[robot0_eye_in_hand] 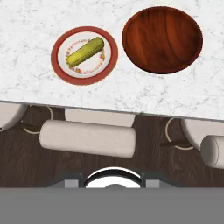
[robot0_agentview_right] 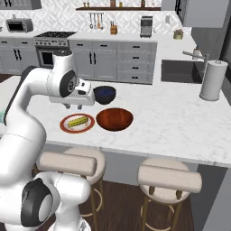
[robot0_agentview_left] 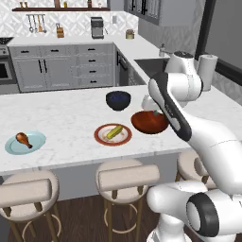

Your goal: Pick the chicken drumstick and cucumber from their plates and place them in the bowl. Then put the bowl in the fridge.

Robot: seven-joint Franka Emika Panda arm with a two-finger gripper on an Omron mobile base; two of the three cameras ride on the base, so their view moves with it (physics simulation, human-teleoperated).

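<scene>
Chicken drumstick [robot0_agentview_left: 22, 138] sitting on the blue plate [robot0_agentview_left: 37, 142] at far left of the counter [robot0_agentview_left: 71, 118], cucumber [robot0_eye_in_hand: 85, 49] lying diagonally on the red-rimmed plate [robot0_eye_in_hand: 59, 65], empty bowl [robot0_eye_in_hand: 162, 38] just beside it. Gripper [robot0_agentview_right: 73, 106] hovering high up near the counter's front edge, not yet over the cucumber plate; can't tell its state. Should be aligning across the cucumber's short axis before descending.

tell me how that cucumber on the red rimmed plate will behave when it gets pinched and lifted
The cucumber looks like a smooth, stubby cylinder, so it may roll on its flat red-rimmed plate if nudged sideways. It looks stiff, likely lifting without sagging. Its glossy skin suggests it could slip unless pinched across its width.
</scene>
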